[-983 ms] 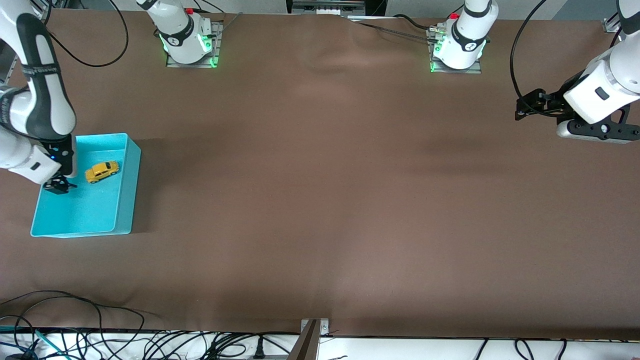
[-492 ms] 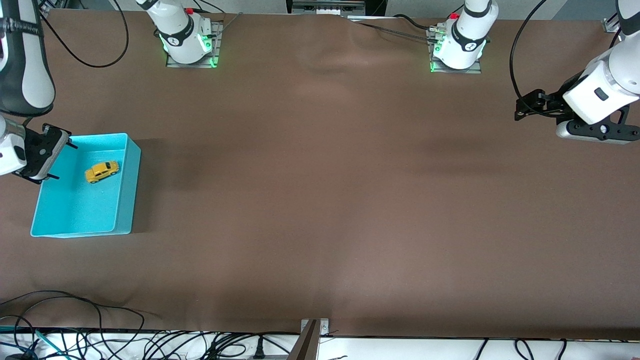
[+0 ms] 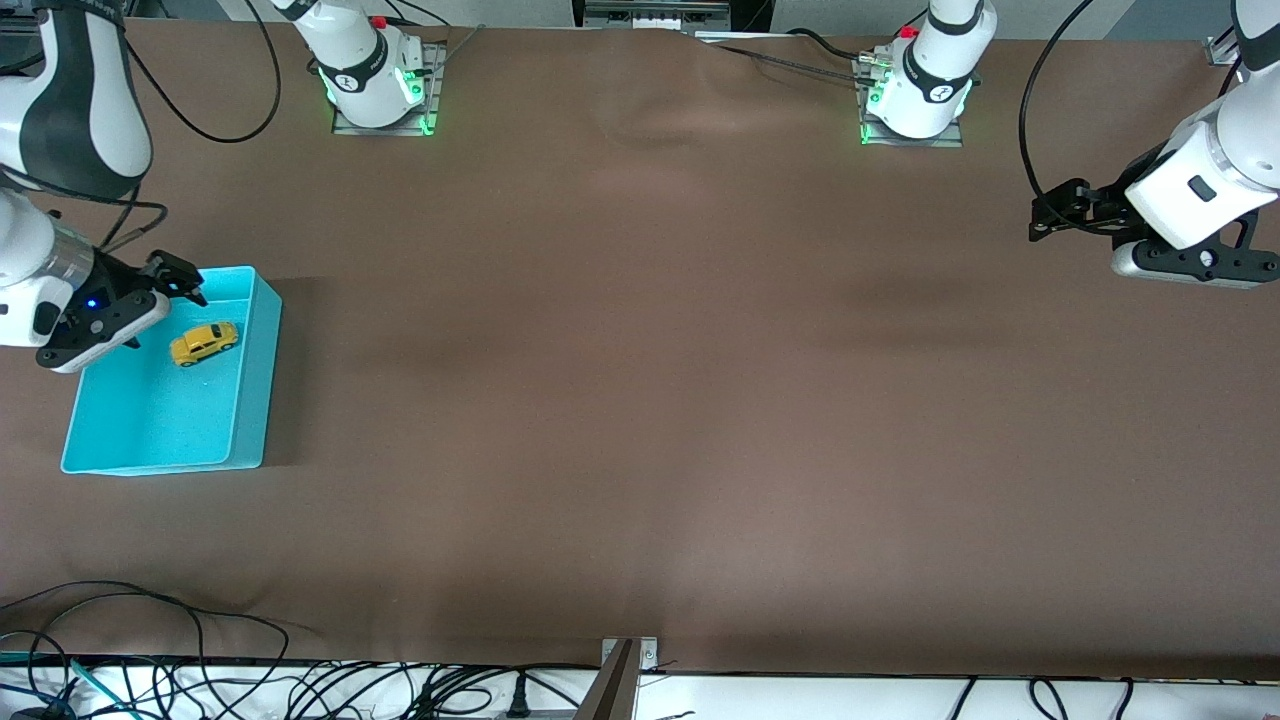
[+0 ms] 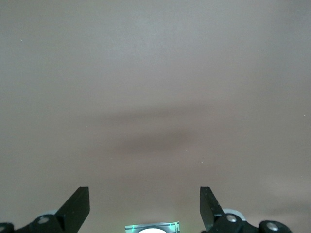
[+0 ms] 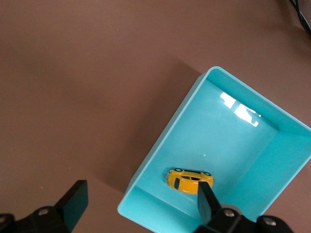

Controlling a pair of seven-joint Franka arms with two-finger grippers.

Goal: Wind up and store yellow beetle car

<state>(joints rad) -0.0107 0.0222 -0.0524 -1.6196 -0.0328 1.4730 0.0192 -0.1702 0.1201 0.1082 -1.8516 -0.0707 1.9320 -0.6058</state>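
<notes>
The yellow beetle car (image 3: 204,343) lies on its wheels inside the turquoise bin (image 3: 255,400), in the part of the bin farther from the front camera. The bin stands at the right arm's end of the table. My right gripper (image 3: 178,278) is open and empty, up in the air over the bin's edge, apart from the car. In the right wrist view the car (image 5: 189,179) lies in the bin (image 5: 286,165) next to one finger of the open right gripper (image 5: 141,191). My left gripper (image 3: 1045,215) is open and empty and waits over bare table (image 4: 143,191).
Both arm bases (image 3: 380,85) (image 3: 915,95) stand at the table's edge farthest from the front camera. Black cables (image 3: 200,680) and a metal bracket (image 3: 625,665) lie along the edge nearest to it. Brown cloth (image 3: 640,400) covers the table.
My right gripper rose from inside the bin beside the car and now hangs over the bin's edge. The car stayed in the bin. The left arm has not moved.
</notes>
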